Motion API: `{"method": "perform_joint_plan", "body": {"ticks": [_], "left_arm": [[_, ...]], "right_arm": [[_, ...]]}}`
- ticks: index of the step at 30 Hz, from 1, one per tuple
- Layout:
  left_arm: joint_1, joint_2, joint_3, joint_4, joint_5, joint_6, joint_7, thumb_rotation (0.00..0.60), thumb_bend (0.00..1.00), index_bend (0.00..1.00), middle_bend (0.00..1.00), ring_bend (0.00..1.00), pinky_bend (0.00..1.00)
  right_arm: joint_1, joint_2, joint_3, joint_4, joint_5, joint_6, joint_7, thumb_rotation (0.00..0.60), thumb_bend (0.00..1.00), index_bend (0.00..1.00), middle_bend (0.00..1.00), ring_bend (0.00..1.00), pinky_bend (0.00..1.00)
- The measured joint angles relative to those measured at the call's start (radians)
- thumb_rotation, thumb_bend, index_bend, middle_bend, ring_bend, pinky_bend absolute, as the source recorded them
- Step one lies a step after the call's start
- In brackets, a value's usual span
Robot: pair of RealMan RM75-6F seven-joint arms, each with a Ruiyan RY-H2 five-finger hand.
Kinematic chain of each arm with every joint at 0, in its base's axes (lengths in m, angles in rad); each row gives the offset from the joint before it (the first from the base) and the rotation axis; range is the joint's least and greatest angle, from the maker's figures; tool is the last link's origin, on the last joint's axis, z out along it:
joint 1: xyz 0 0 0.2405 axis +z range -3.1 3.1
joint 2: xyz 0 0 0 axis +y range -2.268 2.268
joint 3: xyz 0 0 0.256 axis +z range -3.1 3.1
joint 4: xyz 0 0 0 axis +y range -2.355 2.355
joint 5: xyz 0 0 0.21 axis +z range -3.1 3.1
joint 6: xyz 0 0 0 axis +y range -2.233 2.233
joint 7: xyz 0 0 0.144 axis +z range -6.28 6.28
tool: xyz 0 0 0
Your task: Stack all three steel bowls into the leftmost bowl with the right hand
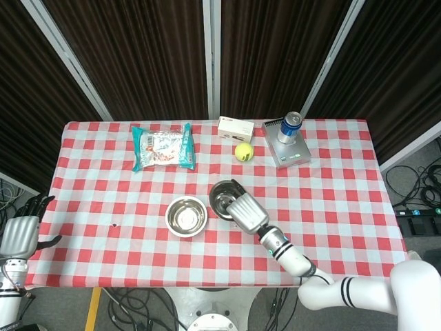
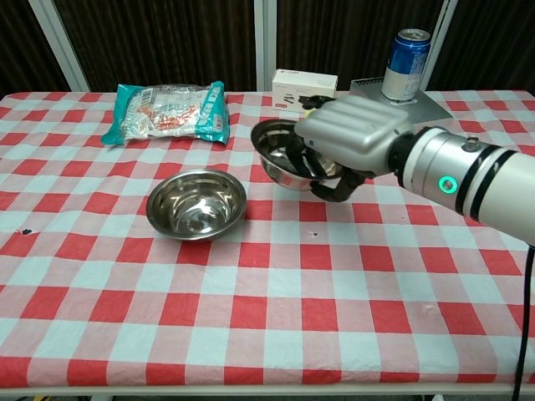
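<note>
- Above the table [image 2: 251, 334], clear of the cloth, a tilted steel bowl [image 2: 280, 154] is gripped at its right rim by the right hand [image 2: 351, 142], fingers curled over the edge.
- Left of it, the other bowl [image 2: 196, 203] sits upright on the cloth, apart from the lifted one.
- Off the table's left edge, the left hand [image 1: 19, 234] hangs with fingers apart, holding nothing.
- Farther back lie a snack bag [image 2: 167, 111], a box [image 2: 304, 86], a tennis ball [image 1: 243, 152] and a can [image 2: 405, 53] on a grey base.
</note>
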Motion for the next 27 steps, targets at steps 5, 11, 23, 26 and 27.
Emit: {"method": "perform_joint_plan", "body": {"ticks": [5,11,23,26,27], "left_arm": [[0.000,-0.001,0.002,-0.003,0.002,0.001,0.005,0.600,0.08,0.19,0.19,0.15,0.25],[0.001,-0.001,0.003,-0.001,0.002,0.001,0.003,0.600,0.08,0.19,0.19,0.15,0.25],[0.000,-0.002,-0.001,0.014,0.002,0.001,-0.021,0.600,0.08,0.19,0.19,0.15,0.25],[-0.001,-0.001,-0.002,0.018,0.002,0.001,-0.023,0.600,0.08,0.19,0.19,0.15,0.25],[-0.002,-0.001,-0.004,0.019,0.002,0.001,-0.023,0.600,0.08,0.19,0.19,0.15,0.25]], "right_arm": [[0.055,-0.023,0.028,-0.026,0.007,-0.031,-0.059,0.600,0.37,0.67,0.58,0.28,0.05],[0.114,-0.093,0.044,-0.016,0.056,-0.078,-0.118,0.600,0.37,0.67,0.58,0.28,0.05],[0.198,-0.196,0.082,0.098,0.112,-0.107,-0.147,0.600,0.35,0.67,0.58,0.28,0.05],[0.208,-0.199,0.080,0.110,0.122,-0.128,-0.139,0.600,0.11,0.60,0.52,0.26,0.04],[0.211,-0.197,0.079,0.111,0.126,-0.138,-0.135,0.600,0.03,0.53,0.48,0.22,0.02]]}}
